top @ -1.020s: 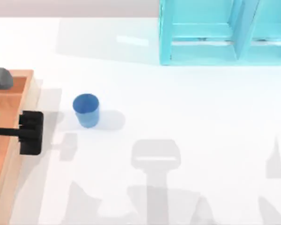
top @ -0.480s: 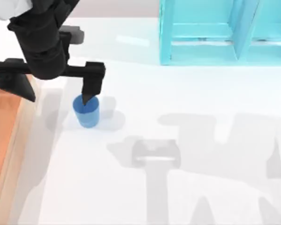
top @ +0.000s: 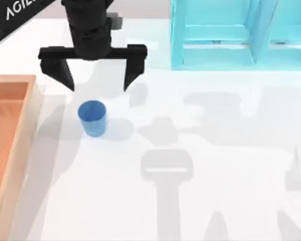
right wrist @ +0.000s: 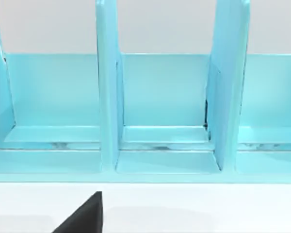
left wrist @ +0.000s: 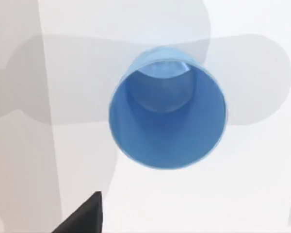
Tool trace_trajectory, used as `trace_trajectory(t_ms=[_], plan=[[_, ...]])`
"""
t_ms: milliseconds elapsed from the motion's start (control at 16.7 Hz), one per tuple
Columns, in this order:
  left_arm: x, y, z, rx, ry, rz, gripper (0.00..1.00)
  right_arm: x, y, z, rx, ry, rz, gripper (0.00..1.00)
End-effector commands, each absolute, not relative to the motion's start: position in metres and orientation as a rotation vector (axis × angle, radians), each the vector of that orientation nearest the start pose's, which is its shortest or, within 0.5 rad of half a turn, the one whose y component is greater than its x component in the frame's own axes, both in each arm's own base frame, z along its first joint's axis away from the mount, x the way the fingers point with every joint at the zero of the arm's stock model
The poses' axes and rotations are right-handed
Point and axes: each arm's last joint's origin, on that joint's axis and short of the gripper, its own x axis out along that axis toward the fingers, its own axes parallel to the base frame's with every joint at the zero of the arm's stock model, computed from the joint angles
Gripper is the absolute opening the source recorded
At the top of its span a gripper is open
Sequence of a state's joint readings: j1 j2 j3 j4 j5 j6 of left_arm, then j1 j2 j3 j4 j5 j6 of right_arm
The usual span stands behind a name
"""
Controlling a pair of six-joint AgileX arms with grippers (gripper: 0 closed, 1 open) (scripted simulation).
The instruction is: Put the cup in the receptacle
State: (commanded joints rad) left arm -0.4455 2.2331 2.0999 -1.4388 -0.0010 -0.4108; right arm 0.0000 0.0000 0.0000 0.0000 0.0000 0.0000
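The small blue cup (top: 93, 118) stands upright on the white table, a little right of the receptacle (top: 12, 105), a wooden-rimmed tray with an orange-brown floor at the left edge. My left gripper (top: 98, 80) hangs open just behind and above the cup, its two black fingers (top: 64, 75) spread wider than the cup, nothing between them. The left wrist view looks down into the cup's hollow (left wrist: 167, 107), with one fingertip (left wrist: 82, 219) at the picture's edge. In the right wrist view, one black finger (right wrist: 85, 217) of my right gripper sits far to one side, with nothing held.
A turquoise shelf unit (top: 241, 35) stands at the back right; its compartments (right wrist: 160, 97) face the right wrist camera. Arm shadows lie across the white table in front of the cup and to its right.
My left gripper has swung from over the tray's right rim toward the back and right, ending open over the cup. The cup has stayed in place.
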Motion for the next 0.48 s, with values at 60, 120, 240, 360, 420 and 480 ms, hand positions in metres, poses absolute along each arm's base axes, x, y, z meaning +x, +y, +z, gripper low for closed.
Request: trace_trajectory(t_ms=[60,120,240,360,420,480], plan=[[0.4008,-0.1857,0.2354,0.018,1.571,-0.016,1.00,0.1057,-0.0012,0.1600,0.000,0.000,0.000,1.00],[0.4018,-0.1866,0.2350,0.016,1.571,-0.015,1.00,0.1057,-0.0012,0.1600,0.000,0.000,0.000,1.00],[0.4018,-0.1866,0.2350,0.016,1.571,-0.015,1.00,0.1057,-0.0012,0.1600,0.000,0.000,0.000,1.00],[0.4018,-0.1866,0.2350,0.016,1.571,-0.015,1.00,0.1057,-0.0012,0.1600,0.000,0.000,0.000,1.00],[0.4026,-0.1841,0.2356,0.012,1.568,-0.012,1.00,0.1057,-0.0012,0.1600,0.000,0.000,0.000,1.00],[0.4026,-0.1843,0.2348,0.013,1.568,-0.012,1.00,0.1057,-0.0012,0.1600,0.000,0.000,0.000,1.00]])
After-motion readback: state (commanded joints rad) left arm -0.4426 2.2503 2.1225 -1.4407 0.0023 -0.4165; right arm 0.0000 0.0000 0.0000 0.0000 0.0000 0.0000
